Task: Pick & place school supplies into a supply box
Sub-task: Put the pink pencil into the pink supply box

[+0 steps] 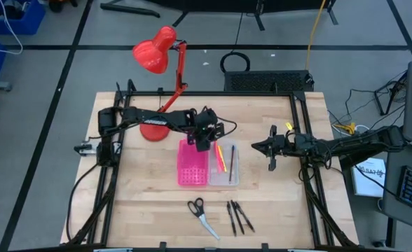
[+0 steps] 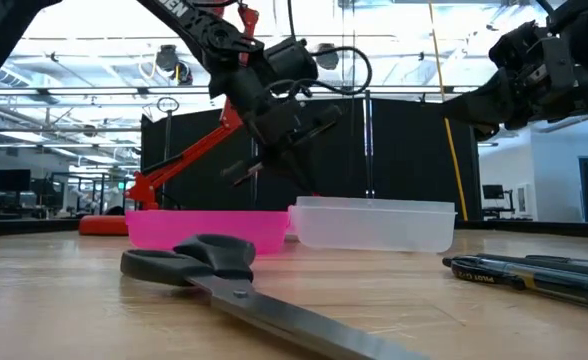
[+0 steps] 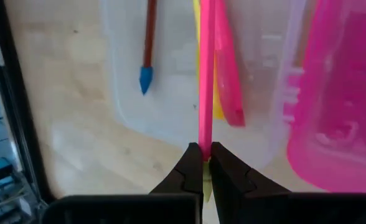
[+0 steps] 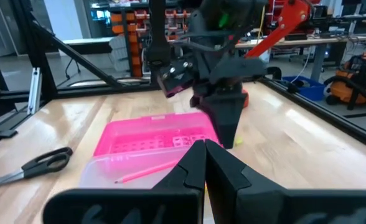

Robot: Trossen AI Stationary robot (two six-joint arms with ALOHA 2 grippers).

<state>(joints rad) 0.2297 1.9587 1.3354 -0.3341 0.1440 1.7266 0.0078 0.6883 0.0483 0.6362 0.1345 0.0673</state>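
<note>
From above, you see the supply box [image 1: 207,165] lying open near the middle of the table [image 1: 143,189], its hot-pink half beside its clear half. Your left gripper [image 1: 204,142] hovers over the box's far end, and pens lie lengthwise in the clear tray, their long axes running away from the front edge. Scissors [image 1: 202,215] lie near the front edge with blades pointing toward it, three dark pens [image 1: 239,215] just beside them. Your right gripper [image 1: 270,148] waits off to the box's right. A red desk lamp [image 1: 158,63] stands behind the left arm.

At table height, the scissors [image 2: 234,290] lie closest, handles left, blades running right. The dark pens [image 2: 534,272] carry pale lettering too small to read. The left gripper [image 2: 274,150] hangs above the box [image 2: 294,228].

Through the left wrist camera, your fingers [image 3: 186,174] are pinched on a pink pencil [image 3: 206,68], whose length stretches straight out over the clear tray. A brown pencil [image 3: 148,46] with a blue tip lies in the tray, roughly parallel.

Through the right wrist camera, your right fingers [image 4: 192,165] are pressed together with nothing between them. The pink pencil [image 4: 152,170] slants over the tray.
</note>
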